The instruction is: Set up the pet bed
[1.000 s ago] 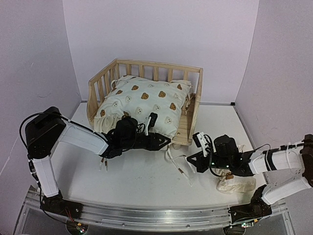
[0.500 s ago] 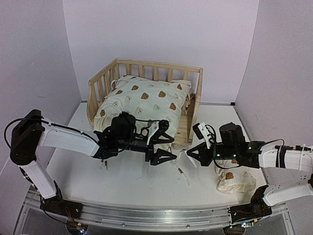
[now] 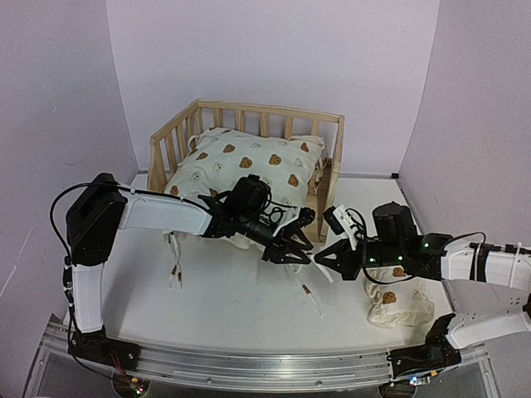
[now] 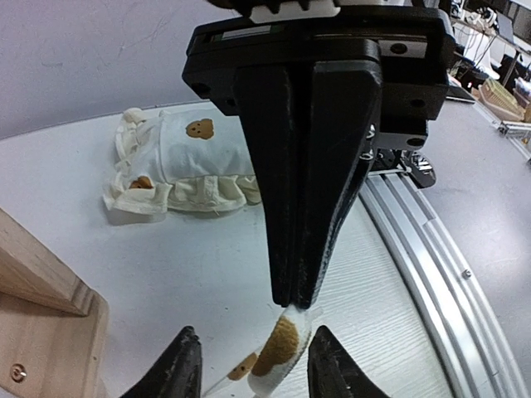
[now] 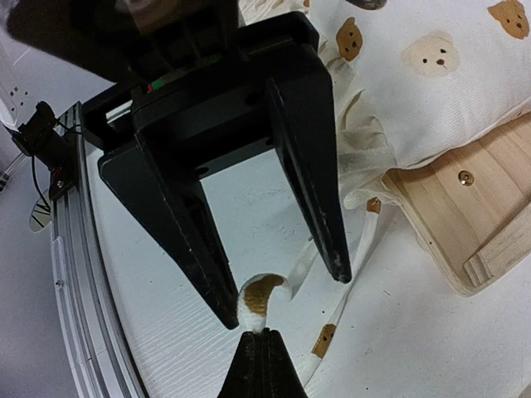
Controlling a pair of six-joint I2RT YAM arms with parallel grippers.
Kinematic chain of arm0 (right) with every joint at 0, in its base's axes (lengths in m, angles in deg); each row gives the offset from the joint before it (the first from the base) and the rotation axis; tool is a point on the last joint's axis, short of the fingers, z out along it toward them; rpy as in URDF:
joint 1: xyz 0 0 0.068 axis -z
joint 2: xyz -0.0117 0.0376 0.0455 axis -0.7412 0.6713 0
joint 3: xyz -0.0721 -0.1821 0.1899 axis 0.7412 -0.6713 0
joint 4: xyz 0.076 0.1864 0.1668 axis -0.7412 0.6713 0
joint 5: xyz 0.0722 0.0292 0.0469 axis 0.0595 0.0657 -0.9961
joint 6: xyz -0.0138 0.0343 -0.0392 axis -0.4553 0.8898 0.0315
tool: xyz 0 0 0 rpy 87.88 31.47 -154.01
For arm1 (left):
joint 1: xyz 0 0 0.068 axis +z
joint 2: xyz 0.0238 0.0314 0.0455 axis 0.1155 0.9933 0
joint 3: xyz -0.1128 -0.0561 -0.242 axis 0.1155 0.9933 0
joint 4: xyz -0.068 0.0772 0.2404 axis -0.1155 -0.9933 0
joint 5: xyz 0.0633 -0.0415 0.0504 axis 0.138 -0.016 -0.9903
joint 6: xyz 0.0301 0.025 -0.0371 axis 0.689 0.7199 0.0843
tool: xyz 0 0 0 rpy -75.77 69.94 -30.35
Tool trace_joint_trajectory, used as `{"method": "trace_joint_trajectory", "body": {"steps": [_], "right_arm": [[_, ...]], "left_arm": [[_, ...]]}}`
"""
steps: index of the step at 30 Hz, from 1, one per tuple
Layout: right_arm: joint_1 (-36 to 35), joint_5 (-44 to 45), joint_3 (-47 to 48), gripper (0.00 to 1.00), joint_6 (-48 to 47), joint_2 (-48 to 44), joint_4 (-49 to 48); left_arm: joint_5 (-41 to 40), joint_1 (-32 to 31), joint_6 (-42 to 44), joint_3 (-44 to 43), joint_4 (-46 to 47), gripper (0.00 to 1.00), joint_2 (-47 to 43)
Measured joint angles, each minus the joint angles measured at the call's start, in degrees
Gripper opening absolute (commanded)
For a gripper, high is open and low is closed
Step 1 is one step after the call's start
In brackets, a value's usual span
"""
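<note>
Left claw: my left claw (image 4: 253, 365) is released. Its two fingers stand apart on either side of the tie and do not press it.
Pet bed: the pet bed (image 3: 249, 106) sits at the back of the desk (image 3: 232, 307), left of centre. Its open side faces me, and its long axis runs left to right.
Cushion: the bear-print cushion (image 3: 249, 170) lies inside the frame, with its near edge spilling over the front.
Tie: the tie (image 5: 261, 294) trails from the cushion's near right corner out over the desk and ends between my two claws.
Right claw: my right claw (image 5: 265, 356) is clenched on the tie's end, tip to tip with the left one.
Pillow: the small pillow (image 3: 398, 305) lies on the desk under my right forearm, well apart from the bed.
Bearing: the bed is behind both claws and a little to the left. My left arm runs just past its front edge, so I judge that arm the nearer one.
Next move: I judge the tie must travel back toward the bed's near right post, so the left claw has to close on it first.
</note>
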State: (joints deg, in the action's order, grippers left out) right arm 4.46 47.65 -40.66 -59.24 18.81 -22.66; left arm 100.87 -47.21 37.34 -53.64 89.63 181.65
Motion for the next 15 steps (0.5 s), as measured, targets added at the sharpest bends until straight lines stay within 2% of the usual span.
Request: {"method": "trace_joint_trajectory", "body": {"steps": [6, 8, 10, 11, 13, 15], "right_arm": [[0.0, -0.11, 0.02, 0.0, -0.42, 0.0, 0.13], [0.02, -0.07, 0.07, 0.03, -0.42, 0.09, 0.15], [0.39, 1.31, 0.35, 0.42, 0.02, 0.22, 0.28], [0.96, 2.58, 0.44, 0.57, 0.9, 0.15, 0.26], [4.83, 4.44, 0.44, 0.71, 2.89, -0.61, 0.46], [13.18, 4.52, 0.33, 0.73, 5.53, -2.21, 0.24]], "left_arm": [[2.23, -0.22, 0.5, -0.98, -2.82, 0.05, 0.46], [2.62, -0.22, 0.39, -1.01, -3.28, 0.0, 0.48], [2.05, -0.22, -0.35, -1.03, -3.32, 0.0, 0.46], [0.79, -0.22, -1.18, -1.09, -3.26, 0.0, 0.48], [-2.86, -0.15, -4.28, -1.68, -2.99, 0.0, 0.46], [-7.54, 0.44, -8.68, -2.67, -2.01, 0.0, 0.46]]}}
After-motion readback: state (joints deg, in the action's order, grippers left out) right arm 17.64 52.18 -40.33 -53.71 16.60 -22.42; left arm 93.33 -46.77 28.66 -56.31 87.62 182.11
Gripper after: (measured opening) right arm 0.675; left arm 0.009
